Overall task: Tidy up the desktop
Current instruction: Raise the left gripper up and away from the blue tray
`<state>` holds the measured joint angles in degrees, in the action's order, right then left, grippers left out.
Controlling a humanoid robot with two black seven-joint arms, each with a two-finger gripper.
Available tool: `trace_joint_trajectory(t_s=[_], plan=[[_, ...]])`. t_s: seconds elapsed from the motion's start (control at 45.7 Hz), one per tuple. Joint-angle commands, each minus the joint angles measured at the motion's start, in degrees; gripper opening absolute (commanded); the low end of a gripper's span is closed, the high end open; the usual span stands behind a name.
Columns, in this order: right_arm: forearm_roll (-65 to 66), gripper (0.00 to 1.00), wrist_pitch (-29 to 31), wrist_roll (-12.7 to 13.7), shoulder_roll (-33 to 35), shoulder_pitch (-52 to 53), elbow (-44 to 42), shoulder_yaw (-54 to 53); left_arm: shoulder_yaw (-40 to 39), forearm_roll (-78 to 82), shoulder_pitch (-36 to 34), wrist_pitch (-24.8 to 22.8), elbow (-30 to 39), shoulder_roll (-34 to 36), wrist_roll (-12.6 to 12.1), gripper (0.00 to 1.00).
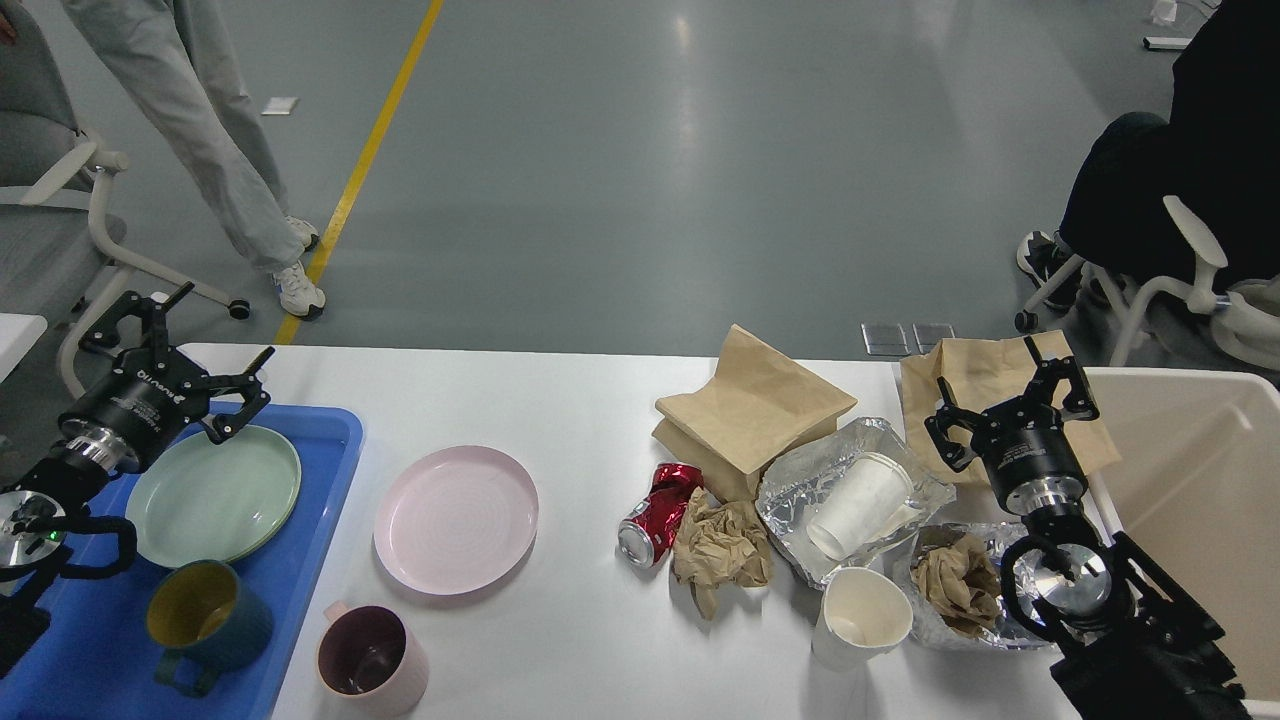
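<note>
white surface (560, 400) spans the lower half of the head view, rounded corner visible at far left. left end effector (165, 350) hangs over the far left corner of the blue tray (335, 470), fingers spread wide, holding nothing. right end effector (1010, 390) is over the brown paper bag (975, 375) near the right edge, fingers also spread wide, empty. blue tray sits at the left end of the surface with a green plate (215, 495) and a dark teal mug with yellow inside (200, 625) on it. pink plate (456, 520) lies on the surface just right of the tray, pink mug (368, 660) near the front edge below it. mid-right clutter: folded brown paper bags (750, 405), crushed red can (658, 513) on its side touching a crumpled brown paper wad (720, 545), foil sheet (800, 480) holding a tipped white paper cup (860, 505), upright white paper cup (862, 620) in front, second foil piece with crumpled brown paper (950, 585). beige bin (1200, 480) at the right end. person's legs (200, 130) on the floor beyond.
</note>
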<state>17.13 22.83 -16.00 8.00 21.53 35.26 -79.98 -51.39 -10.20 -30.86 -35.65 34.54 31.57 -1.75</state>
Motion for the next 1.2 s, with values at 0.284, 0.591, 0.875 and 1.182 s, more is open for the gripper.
trace_joint_trajectory(t_s=[0.284, 0.591, 0.875, 1.182], plan=[[0.01, 1.00, 0.03, 0.00, 0.00, 0.00, 0.07, 0.00, 57.15, 0.18, -30.73, 0.58, 0.09, 9.30, -0.53, 0.96], [0.01, 1.00, 0.03, 0.00, 0.00, 0.00, 0.07, 0.00, 111.65, 0.27, -63.33, 0.23, 8.87, 3.15, -0.19, 0.96], [0.01, 1.00, 0.03, 0.00, 0.00, 0.00, 0.07, 0.00, 130.30, 0.53, -84.61, -2.76, 25.12, -10.03, -4.74, 0.96], [0.01, 1.00, -0.06, 0.00, 0.08, 0.00, -0.01, 0.00, 136.64, 0.53, -114.15, -2.67, 56.85, -20.14, -4.40, 0.96]])
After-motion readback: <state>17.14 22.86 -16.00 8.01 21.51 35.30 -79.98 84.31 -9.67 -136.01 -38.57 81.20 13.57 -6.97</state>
